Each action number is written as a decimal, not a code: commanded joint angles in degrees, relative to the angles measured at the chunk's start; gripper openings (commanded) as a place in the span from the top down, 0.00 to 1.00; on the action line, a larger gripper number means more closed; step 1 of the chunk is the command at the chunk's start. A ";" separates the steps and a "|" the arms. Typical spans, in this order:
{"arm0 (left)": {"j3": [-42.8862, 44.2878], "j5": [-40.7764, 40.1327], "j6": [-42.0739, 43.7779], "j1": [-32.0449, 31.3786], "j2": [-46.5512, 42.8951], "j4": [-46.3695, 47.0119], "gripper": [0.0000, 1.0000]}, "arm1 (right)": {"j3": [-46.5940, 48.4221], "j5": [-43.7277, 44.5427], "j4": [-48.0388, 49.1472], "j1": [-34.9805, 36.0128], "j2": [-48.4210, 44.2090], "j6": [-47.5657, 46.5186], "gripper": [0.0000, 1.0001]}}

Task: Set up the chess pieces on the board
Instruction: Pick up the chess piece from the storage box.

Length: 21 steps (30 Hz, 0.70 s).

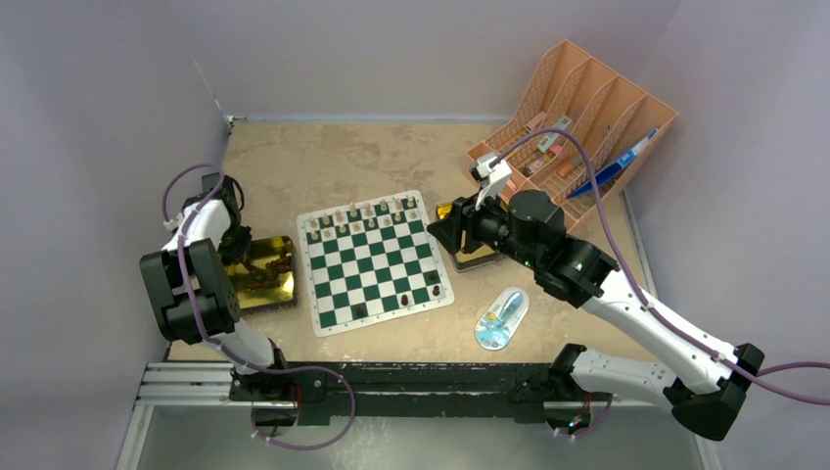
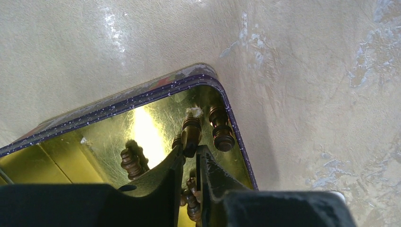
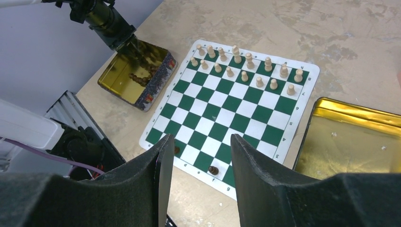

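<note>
The green-and-white board (image 1: 372, 262) lies mid-table. Several cream pieces (image 1: 364, 217) fill its two far rows; four dark pieces (image 1: 403, 299) stand near its front edge. My left gripper (image 1: 238, 255) is down in the left gold tin (image 1: 284, 294). In the left wrist view its fingertips (image 2: 190, 153) are shut on a dark brown piece (image 2: 191, 132), with other dark pieces (image 2: 223, 131) lying beside it. My right gripper (image 1: 442, 228) hovers over the right gold tin (image 1: 477, 260), open and empty (image 3: 198, 146). The board (image 3: 227, 109) and two dark pieces (image 3: 213, 170) show below it.
The right gold tin (image 3: 350, 142) looks empty of pieces. An orange rack (image 1: 587, 108) with pens stands at the back right. A blue-and-white oval item (image 1: 501, 318) lies right of the board's front corner. Grey walls close in on both sides.
</note>
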 commanded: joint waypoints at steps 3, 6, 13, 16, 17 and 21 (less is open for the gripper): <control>1.30 0.99 1.68 0.26 -1.93 -0.07 0.97 | 0.13 -0.93 2.31 -0.10 -1.20 0.40 0.50; 0.55 3.03 2.71 0.26 -3.36 0.52 1.00 | 0.00 -0.36 2.01 -0.11 -1.16 0.44 0.49; -1.17 4.56 2.23 0.26 -6.05 -2.04 1.00 | -0.23 -0.09 1.82 -0.06 -2.61 0.37 0.49; -3.30 7.49 2.84 0.26 -7.95 -1.18 1.00 | -1.05 -0.82 2.73 -0.09 -3.17 0.76 0.49; -3.85 8.13 3.83 0.26 -8.50 -0.89 1.00 | -1.04 -1.15 2.78 -0.10 -3.17 0.85 0.49; -4.42 8.42 5.92 0.01 -11.42 -1.95 1.00 | -0.89 -1.22 2.05 -0.10 -2.83 1.28 0.48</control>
